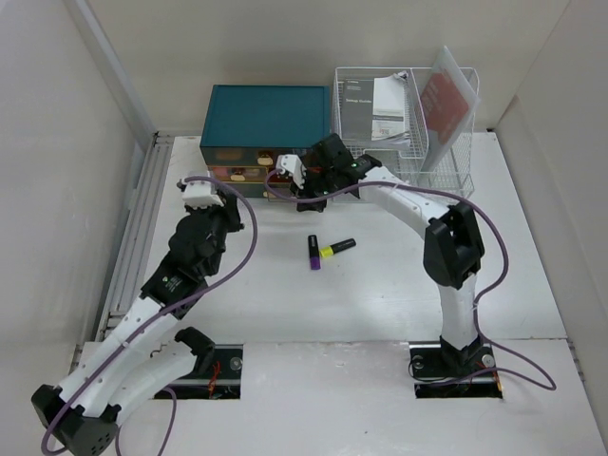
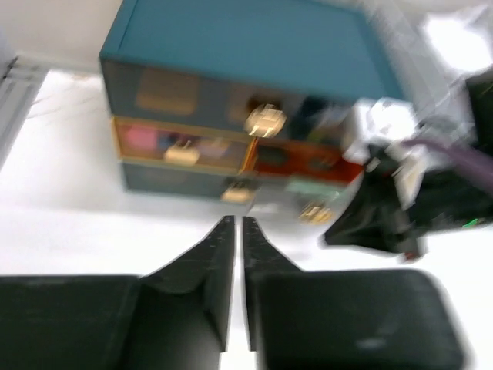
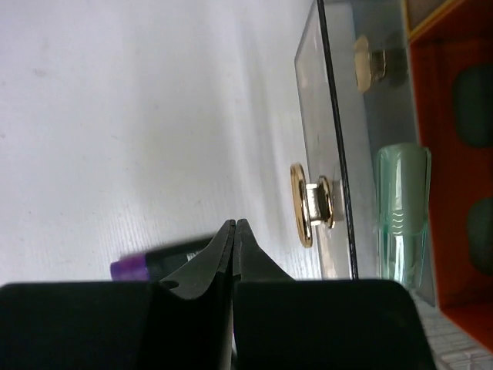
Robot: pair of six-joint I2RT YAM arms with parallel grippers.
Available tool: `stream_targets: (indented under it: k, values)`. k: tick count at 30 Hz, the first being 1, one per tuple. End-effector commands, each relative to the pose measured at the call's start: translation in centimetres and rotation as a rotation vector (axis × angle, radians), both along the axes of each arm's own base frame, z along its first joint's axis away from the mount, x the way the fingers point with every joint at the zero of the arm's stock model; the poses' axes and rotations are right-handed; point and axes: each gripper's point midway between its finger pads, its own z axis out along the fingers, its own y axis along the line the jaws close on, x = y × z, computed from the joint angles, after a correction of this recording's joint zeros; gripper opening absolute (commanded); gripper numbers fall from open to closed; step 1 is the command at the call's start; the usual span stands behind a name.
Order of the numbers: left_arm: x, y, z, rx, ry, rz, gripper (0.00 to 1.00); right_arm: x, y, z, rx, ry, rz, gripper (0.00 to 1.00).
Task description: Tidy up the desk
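Desk (image 1: 532, 247): white tabletop under both arms, filling most of the top view; its far edge carries the storage, its middle the loose items.
Storage: teal drawer box (image 1: 266, 114) at the back, wire rack (image 1: 446, 166) with papers just beside it on the right.
Loose items: 2 markers near the middle, a purple marker (image 1: 313, 252) and a yellow marker (image 1: 339, 248), touching at 1 end and well clear of the box.
Right gripper (image 3: 233, 231): clenched, fingers pressed together with nothing between them; tips low at the front of the box, just beside a gold knob (image 3: 308, 204) on a clear drawer front. It looks placed to work that knob, though closed fingers cannot pinch it.
Drawer: the clear front appears pulled out a little from the orange frame, and a pale green object (image 3: 400, 208) shows behind it.
Left gripper (image 2: 235, 231): fingers nearly together with a hairline gap and nothing held. It faces the drawer fronts from further back, likely keeping out of the right arm's way.
Step, my reading: opening or closing a drawer — probably so the markers get a home.
Risk: the tip may slip off the knob, or the light box may shift under a push.
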Motion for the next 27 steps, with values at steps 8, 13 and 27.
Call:
stream_targets:
  k: [8,13,27]
  values:
    - [-0.9,2.2,-1.7,0.131,0.023,0.035,0.14,5.7,-0.6,1.2,-0.004,-0.252,-0.318,0.00]
    - [-1.1,2.5,-1.7,0.122,0.024,0.044,0.14,8.0,-0.8,2.0,-0.032,-0.403,-0.496,0.00]
    - [-1.0,2.4,-1.9,0.127,0.031,0.044,0.15,11.5,-3.4,1.5,-0.095,-0.589,-0.764,0.00]
